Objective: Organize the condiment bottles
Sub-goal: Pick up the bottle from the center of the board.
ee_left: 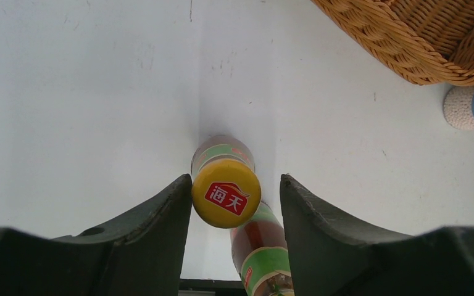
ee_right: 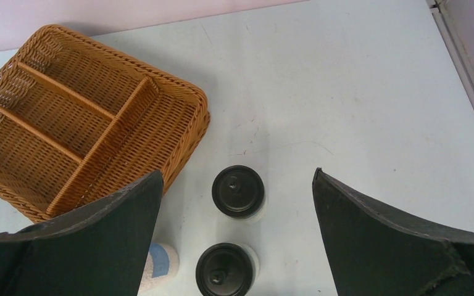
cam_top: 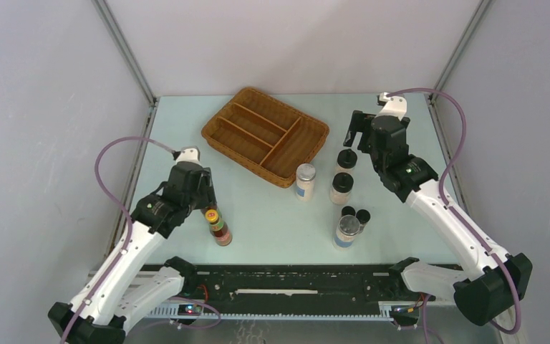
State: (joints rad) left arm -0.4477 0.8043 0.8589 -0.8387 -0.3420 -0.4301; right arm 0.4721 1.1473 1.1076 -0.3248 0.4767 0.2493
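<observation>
Straddling yellow-capped slim red-brown sauce bottle (ee_left: 225,194), upright on pale counter (ee_left: 68,92), near-left: left claw (ee_left: 236,182), jaws part-open, gap at one side. Cap reads 海天; right claw (ee_right: 237,174) wide apart over two black-capped beige shakers (ee_right: 239,191).

Sauce bottles (cam_top: 219,228) upright at left, jars (cam_top: 305,180), shakers (cam_top: 341,188), vials (cam_top: 362,215) standing right.

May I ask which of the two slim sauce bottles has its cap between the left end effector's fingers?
The yellow-capped bottle, flanked by both fingers; the other sauce bottle stands beside it, closer to the table's near edge.
</observation>
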